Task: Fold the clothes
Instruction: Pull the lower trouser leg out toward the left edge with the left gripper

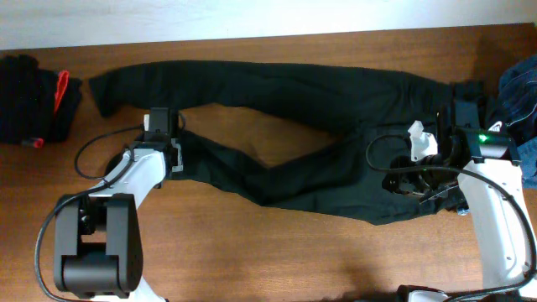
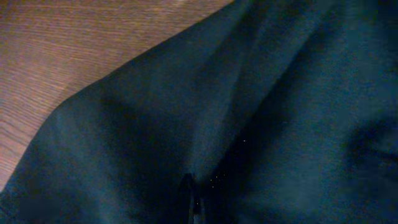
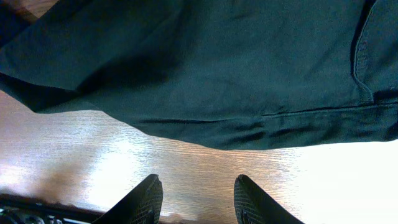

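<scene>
A pair of black pants (image 1: 285, 126) lies spread across the wooden table, legs to the left and waist to the right. My left gripper (image 1: 177, 126) sits at the edge of the nearer leg. In the left wrist view its fingers (image 2: 193, 202) are pressed together in the dark cloth (image 2: 249, 112), which fills most of the frame. My right gripper (image 1: 409, 183) is at the waist end. In the right wrist view it is open and empty (image 3: 196, 193) over bare wood, just short of the pants' hemmed edge (image 3: 249, 134).
A pile of black clothes with a red piece (image 1: 38, 96) lies at the far left. Blue denim (image 1: 522, 109) lies at the right edge. Cables loop beside both arms. Bare wood (image 1: 277, 252) runs along the front.
</scene>
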Tool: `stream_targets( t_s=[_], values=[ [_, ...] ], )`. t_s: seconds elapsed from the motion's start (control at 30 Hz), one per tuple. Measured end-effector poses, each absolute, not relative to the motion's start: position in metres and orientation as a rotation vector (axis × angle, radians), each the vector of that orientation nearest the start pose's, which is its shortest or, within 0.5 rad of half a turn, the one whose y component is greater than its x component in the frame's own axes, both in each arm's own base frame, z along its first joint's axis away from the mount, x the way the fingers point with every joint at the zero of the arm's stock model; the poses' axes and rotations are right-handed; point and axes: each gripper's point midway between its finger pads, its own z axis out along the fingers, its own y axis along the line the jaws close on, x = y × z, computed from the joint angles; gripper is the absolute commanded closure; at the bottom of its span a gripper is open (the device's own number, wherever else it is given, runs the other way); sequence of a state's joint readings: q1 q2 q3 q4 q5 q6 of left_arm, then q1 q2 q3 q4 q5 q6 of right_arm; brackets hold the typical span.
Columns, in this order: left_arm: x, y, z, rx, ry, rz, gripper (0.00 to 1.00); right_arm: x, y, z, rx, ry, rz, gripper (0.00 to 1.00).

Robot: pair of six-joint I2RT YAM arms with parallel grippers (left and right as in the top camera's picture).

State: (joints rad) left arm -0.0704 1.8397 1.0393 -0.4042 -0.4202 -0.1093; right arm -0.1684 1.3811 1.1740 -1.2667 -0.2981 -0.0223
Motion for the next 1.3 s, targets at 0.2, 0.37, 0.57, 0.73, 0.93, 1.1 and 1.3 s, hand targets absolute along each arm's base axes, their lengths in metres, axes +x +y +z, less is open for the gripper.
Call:
stream_targets(
  t_s=[0.2, 0.37, 0.57, 0.73, 0.93, 1.1, 1.3],
  values=[
    [0.395, 0.044, 0.022, -0.025, 2.699, 0.566, 1.0, 0.25, 0.009, 0.144, 0.196, 2.98, 0.433, 0.57],
    [0.417, 0.051, 0.047, 0.107, 2.635, 0.662, 1.0, 0.25, 0.009, 0.144, 0.197, 2.98, 0.433, 0.57],
    [0.453, 0.054, 0.083, 0.216, 2.504, 0.734, 0.99, 0.25, 0.009, 0.144, 0.196, 2.98, 0.433, 0.57],
    [0.466, 0.058, 0.096, 0.25, 2.442, 0.764, 0.96, 0.25, 0.009, 0.144, 0.196, 2.98, 0.433, 0.57],
    [0.472, 0.086, 0.103, 0.191, 2.412, 0.782, 0.85, 0.25, 0.009, 0.144, 0.197, 2.98, 0.433, 0.57],
    [0.478, 0.115, 0.105, 0.129, 2.39, 0.68, 0.48, 0.25, 0.011, 0.142, 0.196, 2.981, 0.449, 0.57],
    [0.498, 0.14, 0.121, 0.071, 2.267, 0.54, 0.01, 0.248, 0.012, 0.136, 0.198, 2.988, 0.46, 0.57]
  ],
)
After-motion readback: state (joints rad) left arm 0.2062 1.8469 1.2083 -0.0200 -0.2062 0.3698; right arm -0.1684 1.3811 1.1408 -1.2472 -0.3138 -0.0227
